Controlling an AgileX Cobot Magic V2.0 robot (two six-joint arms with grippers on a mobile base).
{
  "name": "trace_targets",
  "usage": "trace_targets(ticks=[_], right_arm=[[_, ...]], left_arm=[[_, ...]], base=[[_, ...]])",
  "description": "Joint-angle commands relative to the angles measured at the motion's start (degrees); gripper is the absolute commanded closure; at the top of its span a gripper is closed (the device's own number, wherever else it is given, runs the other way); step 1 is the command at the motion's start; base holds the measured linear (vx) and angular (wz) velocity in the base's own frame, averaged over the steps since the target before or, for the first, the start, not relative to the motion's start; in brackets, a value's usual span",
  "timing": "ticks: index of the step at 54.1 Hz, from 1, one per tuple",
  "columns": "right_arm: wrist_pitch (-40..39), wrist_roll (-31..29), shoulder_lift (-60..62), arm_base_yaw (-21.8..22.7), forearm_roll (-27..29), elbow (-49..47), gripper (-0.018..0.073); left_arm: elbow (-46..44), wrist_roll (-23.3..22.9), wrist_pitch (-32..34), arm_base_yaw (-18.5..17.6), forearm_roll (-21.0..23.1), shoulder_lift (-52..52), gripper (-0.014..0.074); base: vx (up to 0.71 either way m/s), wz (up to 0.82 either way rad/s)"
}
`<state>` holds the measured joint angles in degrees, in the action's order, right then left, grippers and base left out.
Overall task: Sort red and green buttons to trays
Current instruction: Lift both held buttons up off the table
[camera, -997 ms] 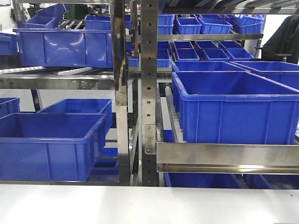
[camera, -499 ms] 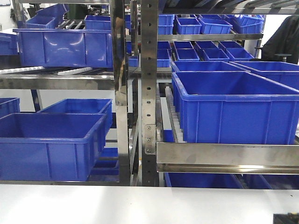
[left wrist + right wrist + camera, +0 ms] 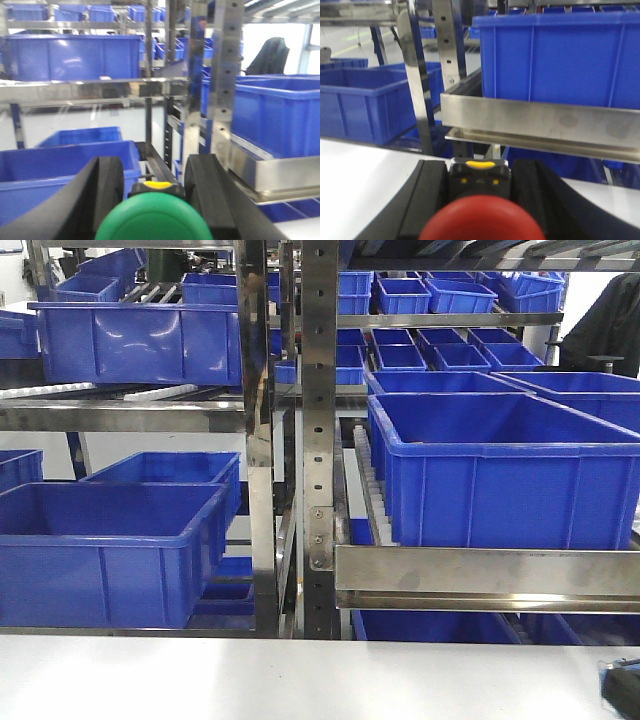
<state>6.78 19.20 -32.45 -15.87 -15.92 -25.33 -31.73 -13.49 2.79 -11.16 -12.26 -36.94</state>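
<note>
In the left wrist view my left gripper [image 3: 154,172] is shut on a green button [image 3: 154,220]. Its black fingers [image 3: 107,185] flank the button's black, yellow-tipped body, and the round green cap fills the bottom of the view. In the right wrist view my right gripper [image 3: 480,170] is shut on a red button [image 3: 482,222]. That button's black body [image 3: 480,180] sits between the fingers [image 3: 432,190] above the white table [image 3: 365,175]. Both grippers face the shelves. The green and red trays are out of view.
Steel shelving [image 3: 320,440] full of deep blue crates [image 3: 500,470] stands right behind the white table [image 3: 250,680]. A steel rail [image 3: 540,122] crosses close in front of the right gripper. A dark part of the right arm [image 3: 622,688] shows at the front view's bottom right corner.
A dark part of the right arm has risen into the bottom right corner of the front view. The shelves and crates have not moved.
</note>
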Motion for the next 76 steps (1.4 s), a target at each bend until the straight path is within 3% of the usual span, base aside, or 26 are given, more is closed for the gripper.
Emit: trace_targets(ticks=[1,14,76], right_arm=[[-4.3,0.1,1.8,0.0,-0.4,-1.8,0.0568],[-2.3,0.0,3.2,0.0,-0.4,-1.7,0.0568],[-2.4,0.0,3.2,0.0,-0.4,-1.7,0.0568]], left_arm=[[-1.3,-0.4,3.8,-1.9,0.2,1.8,0.0599],[1.2,-0.4,2.5,-2.9,0.2,6.7,0.0599],[1.2,-0.4,1.4,-2.9,0.2,6.5,0.0599]], base=[[0.00,0.00],[0.00,0.00],[0.00,0.00]])
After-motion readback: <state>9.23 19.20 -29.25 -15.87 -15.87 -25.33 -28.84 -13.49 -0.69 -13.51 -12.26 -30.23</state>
